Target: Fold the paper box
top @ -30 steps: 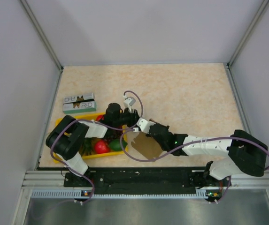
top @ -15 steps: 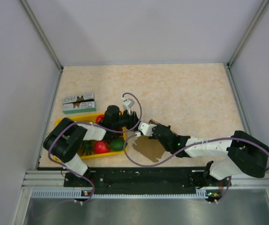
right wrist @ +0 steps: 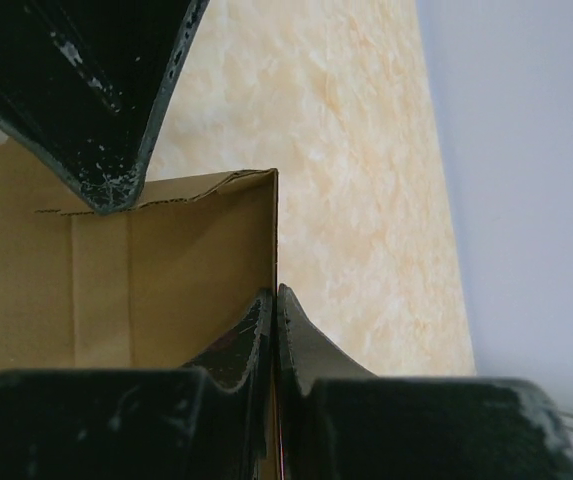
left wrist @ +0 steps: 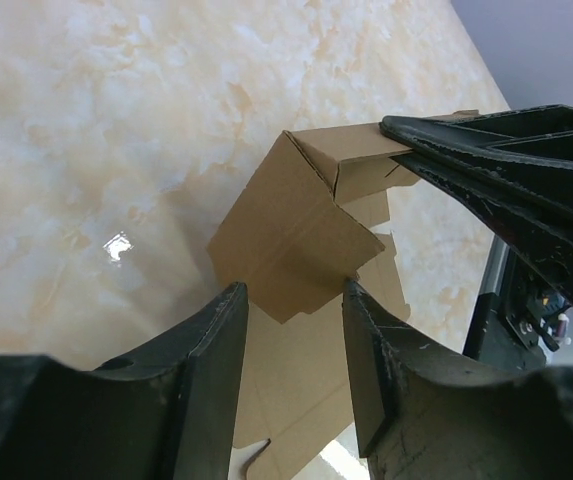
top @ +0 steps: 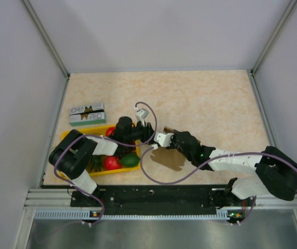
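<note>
Tray (top: 109, 172) and printed carton (top: 86, 114) lie left of paper box (left wrist: 296, 230).

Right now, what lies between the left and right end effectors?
Only the paper box: in the left wrist view its cardboard runs from between the fingers of the left end effector up to the right end effector, shut on its edge.

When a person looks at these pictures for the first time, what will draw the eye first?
The half-folded brown paper box, in the middle near the front edge of the table, stands out. The right fingers pinch one of its walls, and the left fingers stand apart close to it. Next comes the yellow tray at the left, holding a red item and a green item.
</note>
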### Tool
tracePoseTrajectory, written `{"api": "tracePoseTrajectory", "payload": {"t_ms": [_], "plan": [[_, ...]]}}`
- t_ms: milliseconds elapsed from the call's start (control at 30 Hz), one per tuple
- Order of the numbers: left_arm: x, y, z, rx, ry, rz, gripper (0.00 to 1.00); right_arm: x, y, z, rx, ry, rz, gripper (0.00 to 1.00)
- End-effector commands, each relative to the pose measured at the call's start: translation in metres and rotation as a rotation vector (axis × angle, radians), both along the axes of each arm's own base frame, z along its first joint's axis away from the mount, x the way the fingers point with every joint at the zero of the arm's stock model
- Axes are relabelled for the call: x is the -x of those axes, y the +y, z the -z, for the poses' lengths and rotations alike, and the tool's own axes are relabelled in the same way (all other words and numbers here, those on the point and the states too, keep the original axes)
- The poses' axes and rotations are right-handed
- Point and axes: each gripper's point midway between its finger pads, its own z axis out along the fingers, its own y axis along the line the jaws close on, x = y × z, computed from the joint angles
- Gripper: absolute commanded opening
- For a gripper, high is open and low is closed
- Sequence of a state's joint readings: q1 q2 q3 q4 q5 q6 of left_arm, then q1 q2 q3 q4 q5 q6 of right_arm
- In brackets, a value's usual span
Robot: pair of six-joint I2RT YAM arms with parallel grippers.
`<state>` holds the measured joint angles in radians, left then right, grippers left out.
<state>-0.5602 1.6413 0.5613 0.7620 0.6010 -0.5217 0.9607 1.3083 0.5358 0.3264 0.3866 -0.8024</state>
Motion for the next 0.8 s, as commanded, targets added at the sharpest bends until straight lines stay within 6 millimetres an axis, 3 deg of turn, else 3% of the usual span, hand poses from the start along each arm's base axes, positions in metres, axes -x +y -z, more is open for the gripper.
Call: {"api": "tracePoseTrajectory", "payload": {"t_ms": [0,167,367,533,767], "plan": [[-0.019,-0.006,-0.012,0.005,-0.094,-0.043,0.46,-0.011,0.013,-0.015,-0.053,-0.095,-0.031,0.00],[-0.028,0.004,-0.003,-0.063,-0.124,-0.099,0.43,-0.013,0.010,-0.015,-0.045,-0.148,-0.023,0.00],[-0.031,0.006,-0.001,-0.084,-0.156,-0.106,0.48,0.001,0.014,0.000,-0.003,-0.141,-0.052,0.00],[-0.025,0.001,-0.001,-0.063,-0.191,-0.046,0.47,0.009,0.012,0.019,0.068,-0.160,-0.049,0.00],[-0.010,0.007,0.008,-0.061,-0.182,-0.022,0.45,0.014,0.011,0.016,0.097,-0.210,-0.050,0.00]]}}
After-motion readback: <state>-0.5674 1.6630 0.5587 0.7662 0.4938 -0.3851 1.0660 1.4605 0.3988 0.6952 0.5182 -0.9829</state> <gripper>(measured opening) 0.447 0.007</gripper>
